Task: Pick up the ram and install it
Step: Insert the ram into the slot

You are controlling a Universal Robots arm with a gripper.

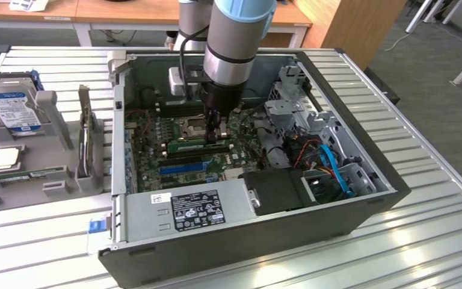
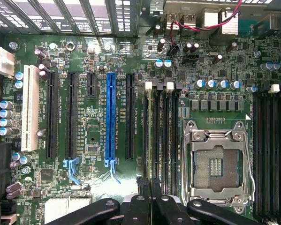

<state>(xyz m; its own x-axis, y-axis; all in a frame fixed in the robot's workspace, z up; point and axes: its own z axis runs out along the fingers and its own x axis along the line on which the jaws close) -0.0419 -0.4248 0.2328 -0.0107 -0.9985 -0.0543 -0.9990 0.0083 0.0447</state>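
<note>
Green and slim, the ram (image 1: 192,145) stands on edge along the memory slots (image 2: 160,136), directly beneath my gripper (image 1: 216,138). Its fingers (image 2: 141,202) are drawn narrow onto the stick's top edge. Just beside them I see the open processor socket (image 2: 215,164). Well beyond, outside the computer case (image 1: 215,265), a hard drive (image 1: 10,108) stands in a grey tray (image 1: 55,114).

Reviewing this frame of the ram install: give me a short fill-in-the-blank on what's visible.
The ram under the gripper is ____ in colour.
The processor socket on the motherboard is ____.
Between black expansion slots, one slot is ____.
The hard drive stands outside the computer case, on the exterior view's ____.
Missing words: green; empty; blue; left.
</note>
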